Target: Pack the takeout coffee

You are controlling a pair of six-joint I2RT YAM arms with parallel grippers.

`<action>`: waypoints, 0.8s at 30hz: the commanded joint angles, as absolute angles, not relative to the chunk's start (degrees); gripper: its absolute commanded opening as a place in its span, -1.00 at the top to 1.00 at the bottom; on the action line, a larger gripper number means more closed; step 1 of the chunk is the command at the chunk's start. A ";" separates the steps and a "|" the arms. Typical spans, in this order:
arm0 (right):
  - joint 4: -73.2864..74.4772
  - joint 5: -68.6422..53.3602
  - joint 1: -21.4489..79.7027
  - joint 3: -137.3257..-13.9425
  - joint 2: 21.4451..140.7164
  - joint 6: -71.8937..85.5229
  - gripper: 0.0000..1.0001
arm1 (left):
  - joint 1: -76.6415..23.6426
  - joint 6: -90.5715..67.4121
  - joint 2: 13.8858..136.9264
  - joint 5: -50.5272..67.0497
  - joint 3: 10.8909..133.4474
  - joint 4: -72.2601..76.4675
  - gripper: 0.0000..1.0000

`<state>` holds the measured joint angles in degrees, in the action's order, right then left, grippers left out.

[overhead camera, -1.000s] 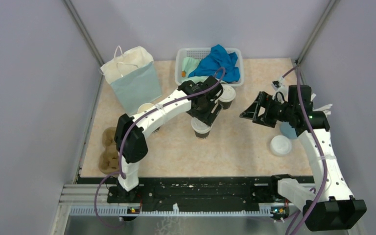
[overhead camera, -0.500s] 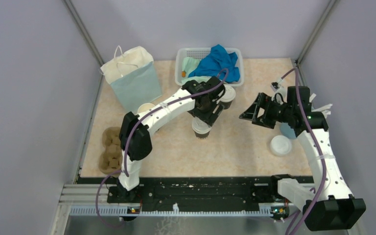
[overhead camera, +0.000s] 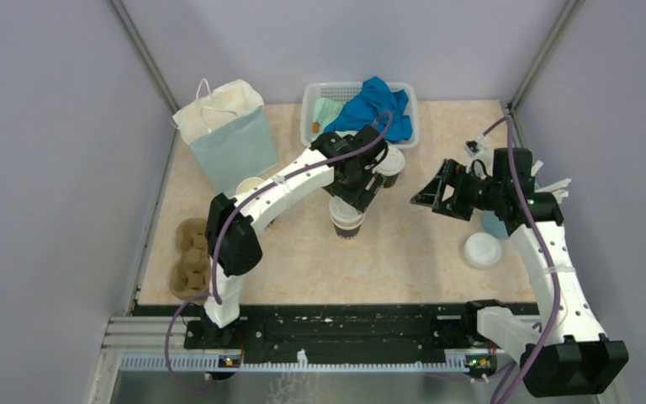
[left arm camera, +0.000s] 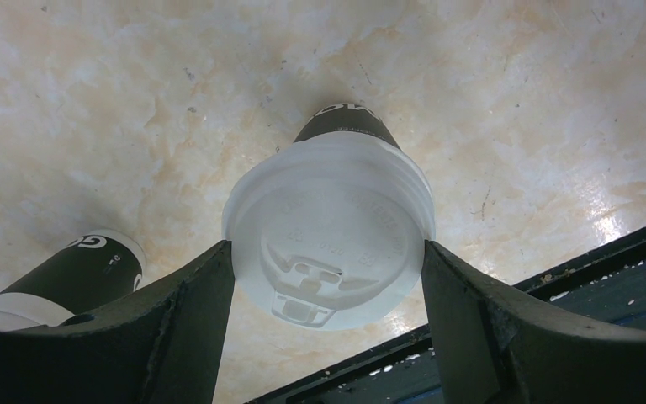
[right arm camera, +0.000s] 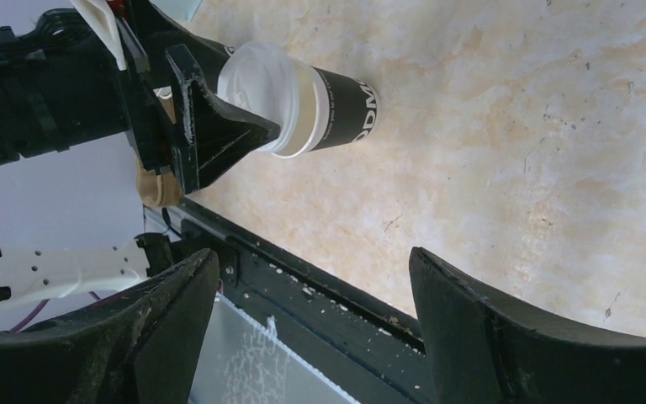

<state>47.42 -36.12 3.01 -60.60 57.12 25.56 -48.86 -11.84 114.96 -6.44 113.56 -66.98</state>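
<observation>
A takeout coffee cup [overhead camera: 346, 222] with a white lid [left arm camera: 328, 227], cream wall and black base band stands mid-table. My left gripper [overhead camera: 353, 189] reaches down over it. In the left wrist view both fingers [left arm camera: 202, 295] touch the lid's rim on opposite sides, so the gripper [left arm camera: 328, 248] is shut on the lid. A second lidded cup [overhead camera: 389, 165] stands just behind it, beside the left wrist. A third cup [overhead camera: 251, 186], with no lid, stands by the bag. My right gripper [overhead camera: 434, 194] hovers open and empty to the right, with the held cup [right arm camera: 303, 101] in its view.
A paper bag [overhead camera: 227, 135] stands at the back left. A white basket [overhead camera: 315, 105] holding blue cloth is at the back. The brown pulp tray [overhead camera: 188, 257] lies at the left edge. A loose lid [overhead camera: 482, 250] and a light blue cup [overhead camera: 495, 224] sit right.
My left wrist has shifted slightly toward the back while staying over the lidded cup. The cup and my right arm have barely moved.
</observation>
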 commanded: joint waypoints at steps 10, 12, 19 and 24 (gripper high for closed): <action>45.02 -37.17 3.38 -60.01 56.51 25.33 -0.66 | -49.13 -11.19 116.90 -6.39 115.66 -68.78 -0.58; 45.24 -37.15 3.36 -60.08 56.44 25.21 -0.66 | -49.13 -11.00 117.50 -6.17 115.86 -68.73 -0.59; 45.51 -37.18 3.42 -59.97 56.12 25.13 -0.66 | -49.04 -10.63 118.53 -6.54 116.21 -68.47 -0.60; 45.39 -37.18 3.41 -60.04 56.14 25.18 -0.65 | -49.05 -10.51 118.64 -6.23 116.13 -68.54 -0.60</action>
